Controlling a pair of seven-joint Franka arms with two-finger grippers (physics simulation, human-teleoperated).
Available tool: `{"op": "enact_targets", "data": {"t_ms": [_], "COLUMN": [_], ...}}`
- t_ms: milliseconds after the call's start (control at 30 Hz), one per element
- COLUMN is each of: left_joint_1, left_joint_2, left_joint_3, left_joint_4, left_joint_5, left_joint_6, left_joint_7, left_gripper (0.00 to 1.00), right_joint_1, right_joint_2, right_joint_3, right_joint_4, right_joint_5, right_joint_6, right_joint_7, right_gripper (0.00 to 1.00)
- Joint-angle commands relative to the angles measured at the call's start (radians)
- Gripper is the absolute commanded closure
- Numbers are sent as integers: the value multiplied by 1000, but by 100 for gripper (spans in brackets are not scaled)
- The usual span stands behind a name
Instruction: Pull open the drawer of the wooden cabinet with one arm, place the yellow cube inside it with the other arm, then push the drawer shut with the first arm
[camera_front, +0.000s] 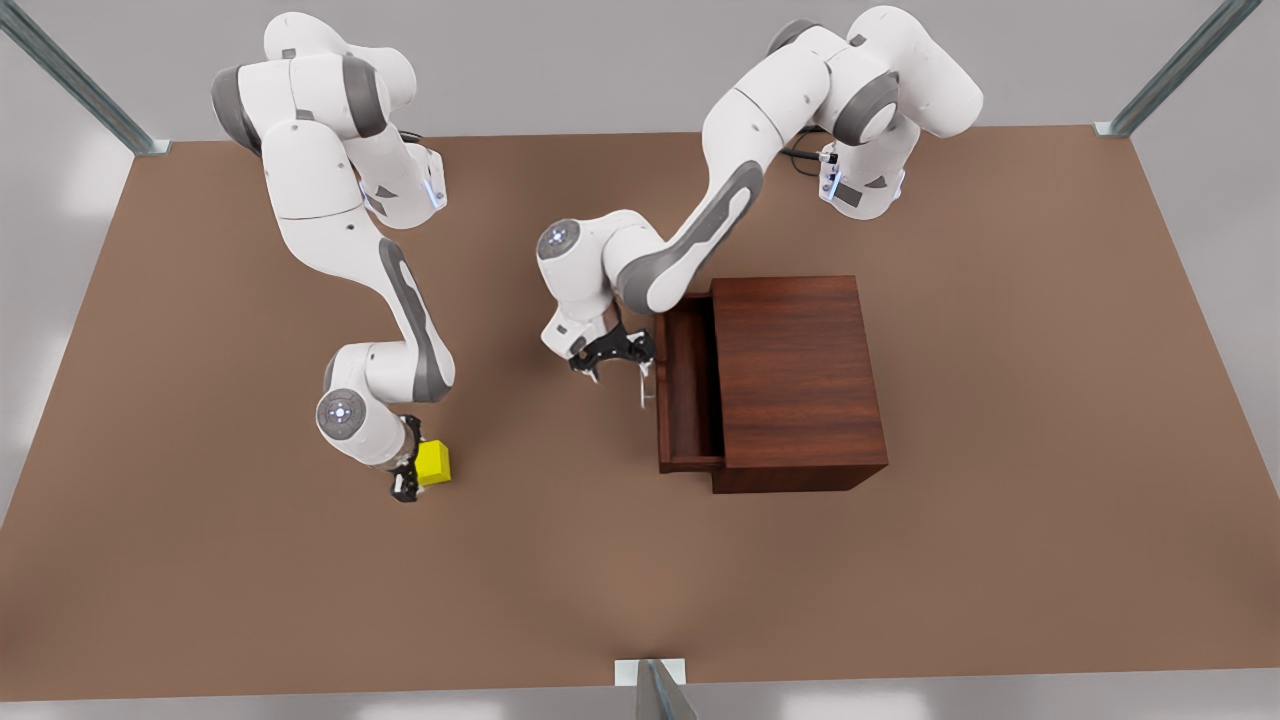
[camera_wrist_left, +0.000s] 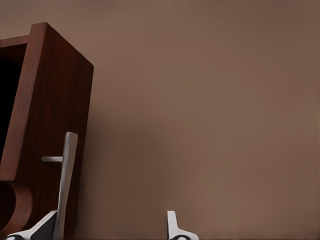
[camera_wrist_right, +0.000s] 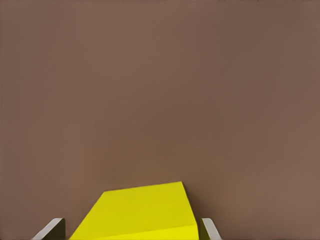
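my right gripper (camera_front: 412, 478) straddles the yellow cube (camera_front: 433, 463) on the table (camera_front: 1000, 560), fingers (camera_wrist_right: 209, 231) seemingly touching its sides. my left gripper (camera_front: 612, 352), spread apart, sits beside the handle (camera_wrist_left: 66, 180) of the pulled-out drawer (camera_front: 688, 385) in the wooden cabinet (camera_front: 795, 375).

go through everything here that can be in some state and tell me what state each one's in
drawer: pulled open, nothing inside.
wooden cabinet: upright on the table.
yellow cube: between the right tool's fingers.
left tool: open, beside the drawer's handle, not gripping it.
right tool: shut on the yellow cube.
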Motion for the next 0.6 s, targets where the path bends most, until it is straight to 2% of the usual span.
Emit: {"op": "enact_targets", "data": {"t_ms": [0,33,200,267,367,433,467,500,567], "left_joint_1": [-3,-5,-16,-16,26,189,357,489,702], "left_joint_2": [-1,-1,-21,-70,-217,-349,-447,-472,-473], "left_joint_3": [-1,-1,1,-11,-14,-7,-7,-7,-7], "left_joint_4": [2,0,2,16,25,22,10,10,-13], "left_joint_5": [1,1,-6,-33,-130,-232,-303,-317,-329], "left_joint_6": [6,18,-34,-122,-348,-489,-573,-621,-595], "left_joint_7": [-64,-64,-52,-46,66,217,495,725,1073], "left_gripper": [0,0,0,0,0,0,0,0,0], "right_joint_1": [0,-2,-3,-3,-3,-5,-3,-3,-3], "right_joint_2": [-1,-1,-1,-3,-26,-47,-75,-98,-144], "right_joint_3": [0,0,0,0,-3,-5,-5,-3,-2], "right_joint_4": [0,0,0,0,0,0,0,0,1], "right_joint_5": [-6,-6,-6,-3,-2,0,3,4,6], "right_joint_6": [5,5,2,0,-9,-31,-58,-81,-126], "right_joint_7": [20,20,20,20,22,20,22,25,31], "right_gripper": [4,13,28,30,35,35,35,35,34]}}
